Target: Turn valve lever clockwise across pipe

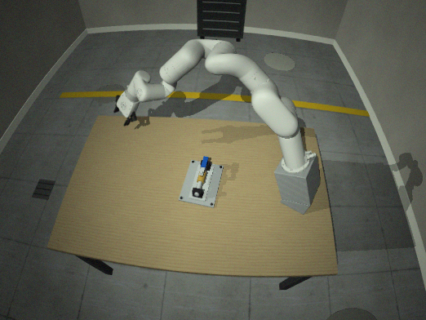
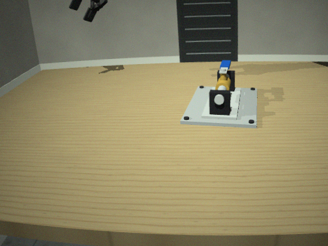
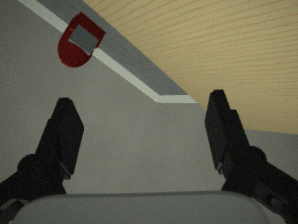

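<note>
The valve (image 1: 201, 180) sits on a grey baseplate (image 1: 201, 184) in the middle of the wooden table. Its pipe is yellow and white, held between two black brackets. The blue lever (image 1: 206, 160) lies along the pipe, reaching toward the far end; it also shows in the exterior view (image 2: 225, 64) above the far bracket. My gripper (image 1: 123, 115) is open and empty, high above the table's far left corner, far from the valve. In the exterior view only the gripper's fingers (image 2: 83, 7) show, at the top left. The wrist view shows both fingers of the gripper (image 3: 145, 132) spread wide with nothing between them.
The arm's grey base block (image 1: 297, 184) stands on the table to the right of the valve. A dark cabinet (image 1: 220, 18) stands against the back wall. A red mark (image 3: 77, 40) shows on the wall in the wrist view.
</note>
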`<state>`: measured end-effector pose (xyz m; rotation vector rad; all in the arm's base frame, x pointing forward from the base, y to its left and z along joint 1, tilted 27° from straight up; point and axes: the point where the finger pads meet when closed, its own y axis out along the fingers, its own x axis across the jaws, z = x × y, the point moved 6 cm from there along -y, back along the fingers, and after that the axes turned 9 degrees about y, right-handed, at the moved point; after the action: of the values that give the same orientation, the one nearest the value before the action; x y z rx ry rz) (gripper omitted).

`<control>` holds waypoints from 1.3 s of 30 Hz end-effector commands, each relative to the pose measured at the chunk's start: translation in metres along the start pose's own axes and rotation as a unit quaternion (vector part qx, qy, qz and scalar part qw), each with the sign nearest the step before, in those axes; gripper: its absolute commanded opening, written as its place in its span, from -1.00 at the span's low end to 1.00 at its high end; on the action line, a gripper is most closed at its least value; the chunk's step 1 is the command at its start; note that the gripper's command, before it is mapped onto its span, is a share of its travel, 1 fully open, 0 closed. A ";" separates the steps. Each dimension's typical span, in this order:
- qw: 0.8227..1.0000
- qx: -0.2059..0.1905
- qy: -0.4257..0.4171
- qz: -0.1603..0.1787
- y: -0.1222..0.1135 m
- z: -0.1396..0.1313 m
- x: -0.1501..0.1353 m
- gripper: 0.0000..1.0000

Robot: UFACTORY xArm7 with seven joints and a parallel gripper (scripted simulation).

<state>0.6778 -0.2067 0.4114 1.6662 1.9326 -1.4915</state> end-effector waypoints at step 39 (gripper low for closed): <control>0.958 0.156 -0.167 -0.174 -0.070 0.079 0.153 1.00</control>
<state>0.5761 -0.1777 0.3375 1.3425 1.9681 -1.9438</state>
